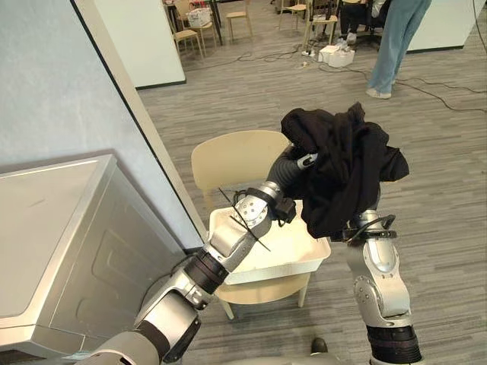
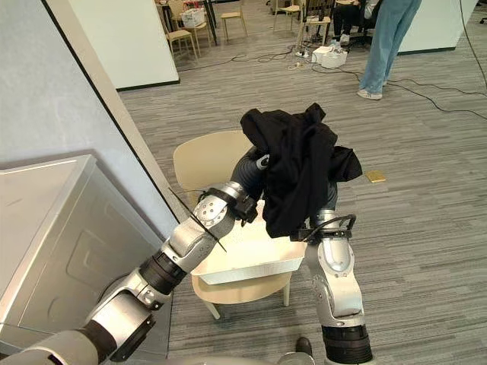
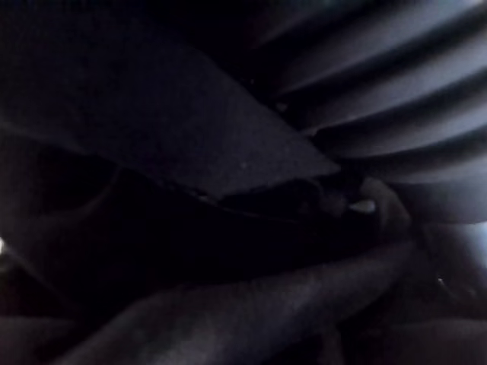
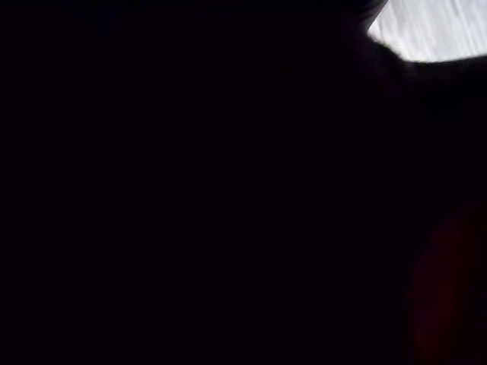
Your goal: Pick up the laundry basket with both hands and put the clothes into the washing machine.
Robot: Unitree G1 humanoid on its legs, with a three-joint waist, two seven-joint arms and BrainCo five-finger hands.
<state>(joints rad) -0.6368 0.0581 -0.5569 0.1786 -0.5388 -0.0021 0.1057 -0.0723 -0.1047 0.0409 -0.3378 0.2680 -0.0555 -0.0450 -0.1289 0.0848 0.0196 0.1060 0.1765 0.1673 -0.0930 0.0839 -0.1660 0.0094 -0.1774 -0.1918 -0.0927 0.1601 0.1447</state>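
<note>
Carrying the black garment (image 1: 342, 175) over to the washing machine (image 1: 68, 228) on the robot's left should go best if both arms travel together, so the bunched cloth draped over the left hand (image 1: 303, 162) and the right hand neither slips nor trails. The head camera shows it hanging above the white laundry basket (image 1: 266, 272), which rests on a cream chair (image 1: 228, 156) and looks empty where its bottom shows. Both wrist views are smothered in dark folds, the right one with a sliver of floor (image 4: 434, 30), so I cannot tell whether either hand is clamped on the cloth.
</note>
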